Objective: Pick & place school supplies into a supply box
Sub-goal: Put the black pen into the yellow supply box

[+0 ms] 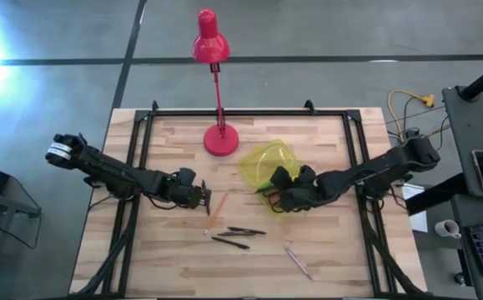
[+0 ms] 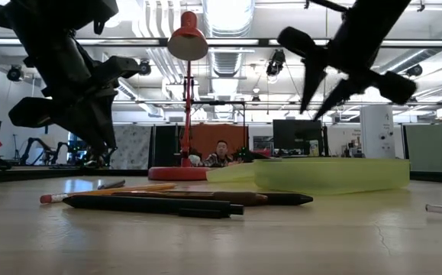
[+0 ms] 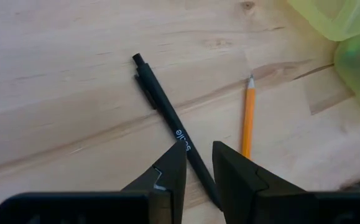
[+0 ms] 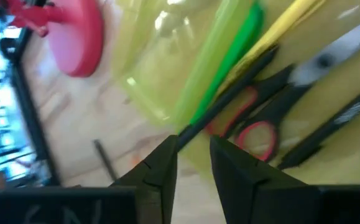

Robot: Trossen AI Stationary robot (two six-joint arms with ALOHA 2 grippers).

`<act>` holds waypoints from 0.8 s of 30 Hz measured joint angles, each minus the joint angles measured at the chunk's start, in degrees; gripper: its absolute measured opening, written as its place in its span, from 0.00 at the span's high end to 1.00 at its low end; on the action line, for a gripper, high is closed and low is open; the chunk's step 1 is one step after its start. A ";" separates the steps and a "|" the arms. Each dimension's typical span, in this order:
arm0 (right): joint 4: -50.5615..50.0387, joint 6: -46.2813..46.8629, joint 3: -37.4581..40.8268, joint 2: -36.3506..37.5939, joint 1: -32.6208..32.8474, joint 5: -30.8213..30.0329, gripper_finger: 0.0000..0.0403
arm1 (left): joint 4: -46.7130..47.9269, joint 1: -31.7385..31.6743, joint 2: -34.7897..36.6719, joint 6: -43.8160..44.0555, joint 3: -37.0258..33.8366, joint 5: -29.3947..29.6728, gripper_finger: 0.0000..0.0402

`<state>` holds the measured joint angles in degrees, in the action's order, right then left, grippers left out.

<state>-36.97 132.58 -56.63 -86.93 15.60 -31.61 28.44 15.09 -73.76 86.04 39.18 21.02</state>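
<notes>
The translucent yellow-green supply box (image 1: 266,162) lies flat on the table by the lamp base. The right wrist view shows red-handled scissors (image 4: 254,134), a green pen (image 4: 229,56), a yellow one (image 4: 291,18) and black pens (image 4: 229,93) inside it. My right gripper (image 4: 193,149) hangs narrowly open over the box's near edge (image 1: 273,198). My left gripper (image 1: 206,200) hovers above the table, slightly open, over a black pen (image 3: 167,112) that lies flat beside an orange pencil (image 3: 248,118). The pen shows through the gap between the fingers.
Two more black pens (image 1: 245,231) (image 1: 228,242) lie near the table's middle, and a pink-tipped pen (image 1: 298,261) lies toward the near edge. The red desk lamp (image 1: 220,137) stands at the far side, next to the box. Bare wood lies to the left and near right.
</notes>
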 joint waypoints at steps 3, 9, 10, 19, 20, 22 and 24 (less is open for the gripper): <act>-12.58 -0.44 -2.52 0.86 0.42 0.22 0.74 | 0.00 0.00 0.00 0.00 0.11 0.00 0.85; -41.40 -8.75 -9.61 2.71 4.97 0.80 0.70 | -0.13 0.00 0.00 -0.05 -0.52 -0.02 0.85; -43.34 -13.61 -10.20 2.94 5.72 1.25 0.70 | -0.83 0.00 0.00 -0.26 -0.81 -0.01 0.85; -45.78 -17.72 -7.86 4.45 8.96 8.74 0.70 | -23.66 -3.60 -1.44 -20.37 1.00 -0.17 0.85; -45.77 -16.98 -7.69 4.45 9.33 8.74 0.70 | -24.70 -4.18 -2.26 -23.02 1.72 -0.17 0.85; -45.60 -16.72 -7.55 4.45 10.00 8.74 0.70 | -25.38 -5.16 -4.92 -28.92 3.56 -0.20 0.85; -45.68 -16.98 -7.46 4.45 10.59 8.74 0.70 | -25.70 -5.85 -8.45 -36.00 5.95 -0.41 0.85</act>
<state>-82.65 115.60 -64.10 -82.48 26.19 -22.87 2.74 9.25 -82.20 50.04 45.12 20.60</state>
